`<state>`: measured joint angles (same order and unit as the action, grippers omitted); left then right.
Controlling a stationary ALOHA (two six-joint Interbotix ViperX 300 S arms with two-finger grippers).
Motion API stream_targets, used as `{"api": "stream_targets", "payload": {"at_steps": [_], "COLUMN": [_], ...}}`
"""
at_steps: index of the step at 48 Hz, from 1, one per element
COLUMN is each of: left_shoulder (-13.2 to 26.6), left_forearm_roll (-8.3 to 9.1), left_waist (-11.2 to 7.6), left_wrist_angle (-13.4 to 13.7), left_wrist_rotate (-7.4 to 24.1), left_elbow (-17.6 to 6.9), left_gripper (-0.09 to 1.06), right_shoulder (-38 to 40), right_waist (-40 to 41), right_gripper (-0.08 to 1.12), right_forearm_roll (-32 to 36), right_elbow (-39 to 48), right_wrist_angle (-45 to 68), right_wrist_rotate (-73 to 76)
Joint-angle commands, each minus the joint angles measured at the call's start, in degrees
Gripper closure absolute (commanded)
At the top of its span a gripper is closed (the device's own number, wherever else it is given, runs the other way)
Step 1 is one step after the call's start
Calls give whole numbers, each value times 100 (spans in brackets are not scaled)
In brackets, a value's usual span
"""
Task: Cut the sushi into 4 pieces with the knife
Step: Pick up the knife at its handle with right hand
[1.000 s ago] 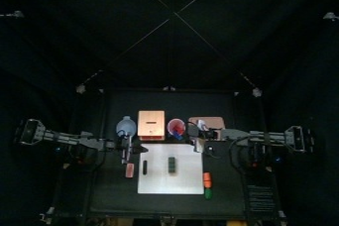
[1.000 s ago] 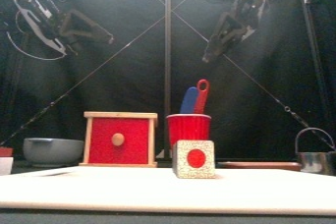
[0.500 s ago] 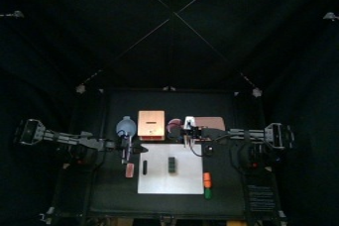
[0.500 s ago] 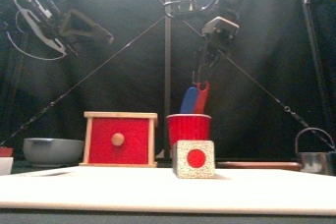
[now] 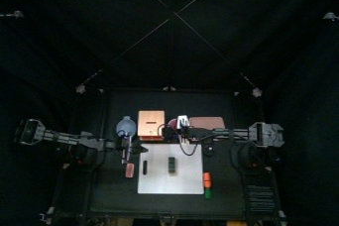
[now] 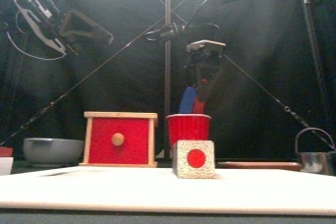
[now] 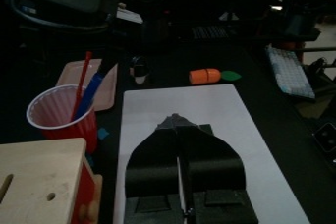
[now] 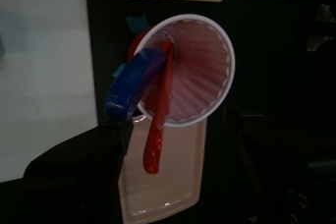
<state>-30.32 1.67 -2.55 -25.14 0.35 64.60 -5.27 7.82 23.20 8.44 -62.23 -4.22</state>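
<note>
The sushi roll (image 6: 195, 159) sits on the cutting board (image 5: 166, 175). Just beyond it stands the cup (image 6: 190, 128) holding two knives (image 6: 191, 98). The wooden box (image 6: 120, 140) is left of it, and the bowl (image 6: 53, 150) farther left.

You're working in a robotics lab booth, not a real kitchen. Black curtains (image 5: 169, 32) close in the back and sides around a small black table (image 5: 113, 198). A left arm (image 5: 66, 138) and a right arm (image 5: 261, 134) reach in from either side. What stands there is play gear: a white cutting board (image 5: 167, 173), a toy sushi roll (image 6: 196, 158), a red cup (image 6: 190, 130) of toy knives (image 6: 191, 97), and a wooden box (image 6: 121, 140) with a red drawer front.
</note>
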Motion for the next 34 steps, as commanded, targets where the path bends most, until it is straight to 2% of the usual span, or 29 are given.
{"api": "stream_targets", "payload": {"at_steps": [1,8,20,34], "left_shoulder": [9,9,9,9], "left_forearm_roll": [0,0,-9,-9], "left_waist": [-9,-9,-9,-9], "left_wrist_angle": [-53,-53,-53,-44], "left_wrist_rotate": [0,0,-9,0], "left_elbow": [-79,-62,-53,-53], "left_gripper": [98,98,98,98], "right_shoulder": [9,-62,-149,-281], "right_waist": [18,26,70,167], "right_gripper": [5,14,43,62], "right_forearm_roll": [53,18,-237,-264], "right_elbow": [-255,-334,-378,-510], "right_wrist_angle": [-176,-193,-290,-466], "right_wrist_rotate": [-18,-53,-360,-466]}}
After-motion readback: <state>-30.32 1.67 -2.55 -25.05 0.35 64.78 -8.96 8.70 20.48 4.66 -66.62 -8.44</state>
